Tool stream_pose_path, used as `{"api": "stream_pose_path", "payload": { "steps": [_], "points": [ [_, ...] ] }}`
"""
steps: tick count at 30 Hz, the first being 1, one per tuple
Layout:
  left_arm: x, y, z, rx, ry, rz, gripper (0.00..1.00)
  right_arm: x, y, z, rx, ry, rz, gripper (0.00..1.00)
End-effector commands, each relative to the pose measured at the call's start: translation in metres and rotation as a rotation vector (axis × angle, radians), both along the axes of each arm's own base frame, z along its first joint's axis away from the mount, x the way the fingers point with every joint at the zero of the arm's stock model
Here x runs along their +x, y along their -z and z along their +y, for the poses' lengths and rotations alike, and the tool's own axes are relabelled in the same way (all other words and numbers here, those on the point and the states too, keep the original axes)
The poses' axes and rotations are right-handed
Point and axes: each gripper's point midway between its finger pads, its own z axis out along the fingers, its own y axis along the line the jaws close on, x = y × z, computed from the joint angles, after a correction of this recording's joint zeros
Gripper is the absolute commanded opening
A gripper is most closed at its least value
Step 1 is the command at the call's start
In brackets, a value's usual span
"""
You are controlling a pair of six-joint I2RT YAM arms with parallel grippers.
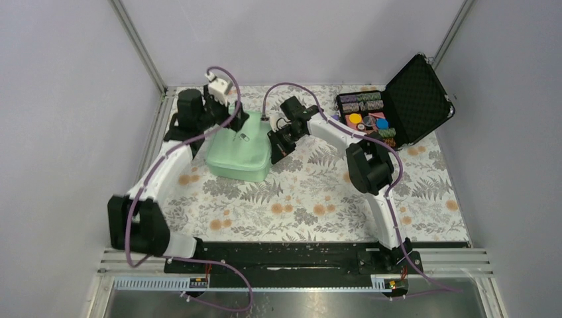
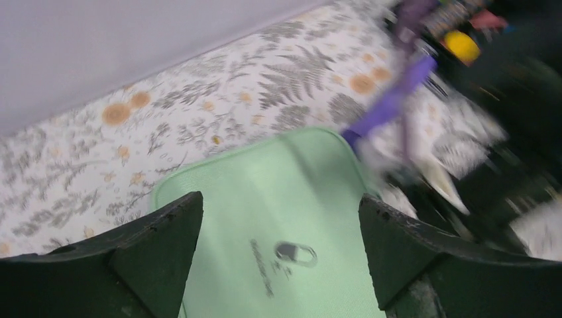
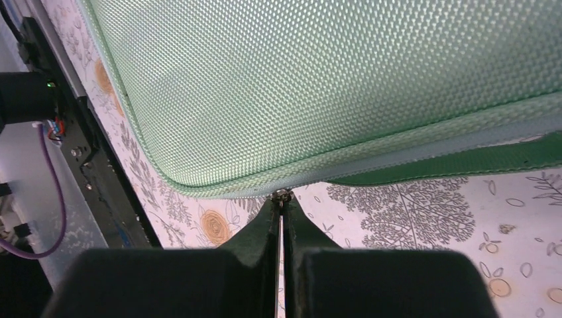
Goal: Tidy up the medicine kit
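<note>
Two grippers attend the medicine kit point(image 1: 240, 154), lying shut on the floral table point(image 1: 311, 205), left of centre. The left gripper point(image 2: 280, 205) hangs spread wide above its lid point(image 2: 265, 189) (logo point(image 2: 295, 253) between the fingers point(image 2: 152, 245)), holding nothing; the right gripper point(image 3: 280, 211) is pinched tight on the zipper pull point(image 3: 281, 195) at the kit's edge.

Medicine kit point(image 1: 237, 158) flanked by left hand point(image 2: 281, 213), right hand point(image 3: 281, 207); near table point(image 1: 298, 213) free; black case point(image 1: 412, 99) fills far-right corner.

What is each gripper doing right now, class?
Left gripper: open, above the medicine kit.
Right gripper: closed on its zipper pull.
</note>
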Motion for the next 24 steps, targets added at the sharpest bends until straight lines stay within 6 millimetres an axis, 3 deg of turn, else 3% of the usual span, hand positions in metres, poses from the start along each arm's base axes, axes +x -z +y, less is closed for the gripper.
{"api": "stream_pose_path", "payload": {
  "steps": [1, 3, 6, 10, 13, 17, 21, 24],
  "points": [
    [0.07, 0.027, 0.041, -0.229, -0.294, 0.213, 0.84, 0.013, -0.032, -0.012, -0.025, -0.034, -0.126, 0.0],
    [0.097, 0.038, 0.055, -0.263, -0.351, 0.252, 0.84, 0.015, -0.032, -0.014, -0.034, -0.045, -0.145, 0.0],
    [0.128, 0.069, 0.069, -0.297, -0.37, 0.32, 0.84, 0.018, -0.033, -0.013, -0.037, -0.054, -0.163, 0.0],
    [0.137, 0.088, 0.054, -0.319, -0.202, 0.333, 0.87, 0.023, -0.031, -0.012, -0.041, -0.052, -0.17, 0.0],
    [0.127, 0.101, 0.037, -0.362, -0.079, 0.389, 0.84, 0.027, -0.026, -0.012, -0.053, -0.05, -0.176, 0.0],
    [0.109, 0.098, 0.026, -0.429, -0.002, 0.416, 0.69, 0.034, -0.022, -0.01, -0.064, -0.043, -0.189, 0.0],
    [0.076, 0.087, 0.036, -0.5, 0.0, 0.475, 0.54, 0.047, -0.022, -0.002, -0.057, -0.018, -0.2, 0.0],
    [0.034, 0.09, 0.056, -0.484, -0.05, 0.494, 0.51, 0.061, -0.024, 0.009, -0.04, 0.01, -0.212, 0.0]
  ]
}}
